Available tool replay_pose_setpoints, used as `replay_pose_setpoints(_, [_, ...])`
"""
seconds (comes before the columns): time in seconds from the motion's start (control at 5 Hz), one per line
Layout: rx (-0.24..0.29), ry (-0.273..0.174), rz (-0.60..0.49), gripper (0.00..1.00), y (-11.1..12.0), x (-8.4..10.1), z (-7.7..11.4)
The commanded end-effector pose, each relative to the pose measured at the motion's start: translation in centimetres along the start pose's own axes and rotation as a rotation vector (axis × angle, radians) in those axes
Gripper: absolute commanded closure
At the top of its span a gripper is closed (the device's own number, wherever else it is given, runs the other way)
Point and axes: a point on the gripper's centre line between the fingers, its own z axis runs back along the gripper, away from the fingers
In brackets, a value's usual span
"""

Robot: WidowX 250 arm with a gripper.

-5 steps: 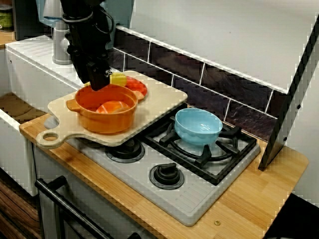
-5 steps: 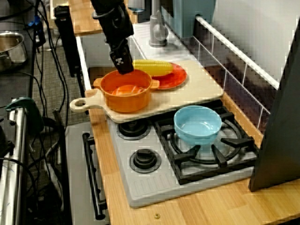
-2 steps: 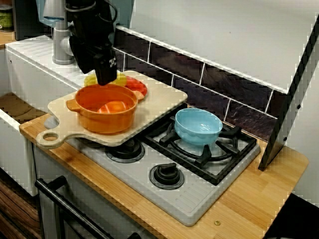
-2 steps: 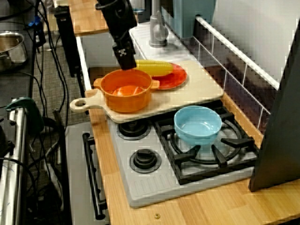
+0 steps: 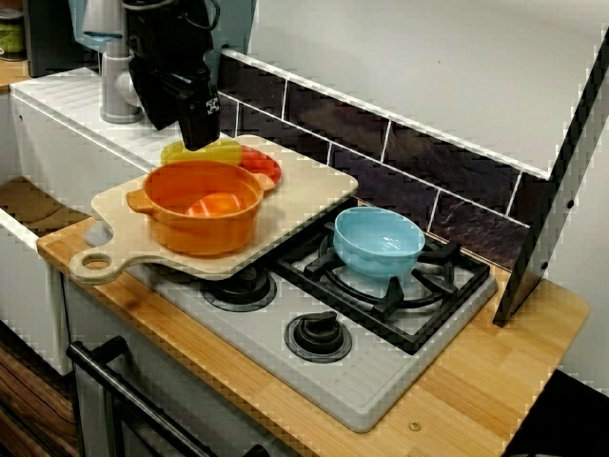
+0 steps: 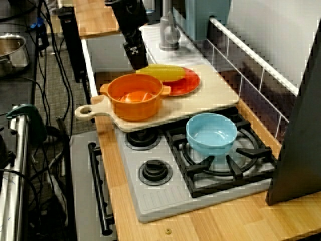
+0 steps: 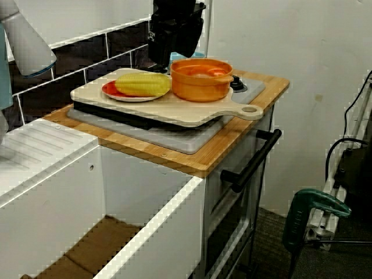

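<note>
Jaws risen above orange pot (image 6: 134, 98); corn (image 6: 163, 72), red plate (image 6: 189, 83) just behind.

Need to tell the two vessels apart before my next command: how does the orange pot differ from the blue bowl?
The orange pot has side handles; the blue bowl has none. The pot stands on the wooden cutting board, the bowl on the stove grate. Something orange lies in the pot; the bowl looks empty. Both are round, upright and uncovered.
</note>
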Motion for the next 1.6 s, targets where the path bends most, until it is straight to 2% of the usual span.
replay_pose_setpoints(0.0, [0.034,-0.078,0.112,0.00,2.8,1.0,0.7])
replay_pose_setpoints(0.4, [0.050,-0.105,0.250,0.00,3.2,2.3,0.0])
replay_pose_setpoints(0.6, [0.053,-0.115,0.281,0.00,3.0,2.6,-0.3])
replay_pose_setpoints(1.0, [0.065,-0.121,0.290,0.00,1.9,3.1,-1.6])
replay_pose_setpoints(1.4, [0.081,-0.103,0.285,0.00,1.4,3.4,-2.8])
